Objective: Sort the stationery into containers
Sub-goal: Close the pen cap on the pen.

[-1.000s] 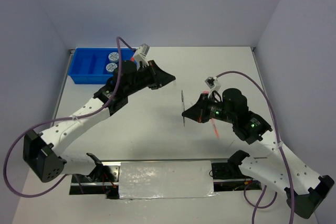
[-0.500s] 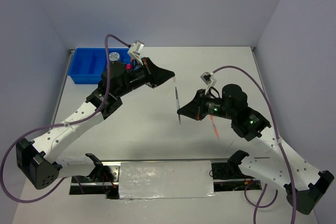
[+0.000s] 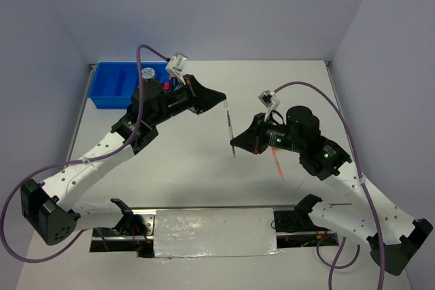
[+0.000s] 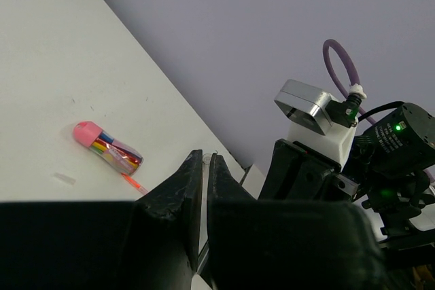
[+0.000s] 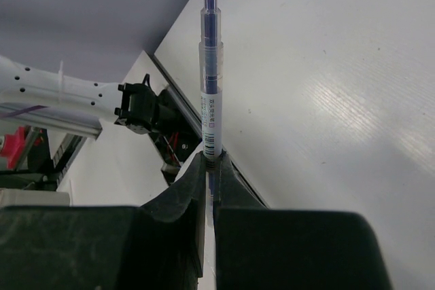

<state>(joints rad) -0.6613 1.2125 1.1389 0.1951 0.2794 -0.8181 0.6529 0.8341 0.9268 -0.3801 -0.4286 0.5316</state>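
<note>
A thin clear pen [image 3: 230, 130] with a blue tip hangs upright above the table's middle. My right gripper [image 3: 235, 146] is shut on its lower part; the right wrist view shows the pen [image 5: 211, 86] rising out of the shut jaws [image 5: 212, 161]. My left gripper [image 3: 223, 102] holds a small clear cap just above the pen's upper end. In the left wrist view the jaws [image 4: 205, 161] stand almost together with the small clear cap between their tips. The blue tray [image 3: 112, 89] sits at the far left with a blue-white disc [image 3: 147, 73] in it.
A pink-capped tube [image 4: 105, 146] and a thin orange pen [image 4: 134, 183] lie on the table below the right arm; the orange pen also shows in the top view [image 3: 277, 163]. A pink item [image 3: 166, 85] shows by the tray's right end.
My right gripper has carried the pen up and to the left, so its upper end has come just below the clear cap in the left gripper's fingertips. In the last half second almost nothing has moved.
</note>
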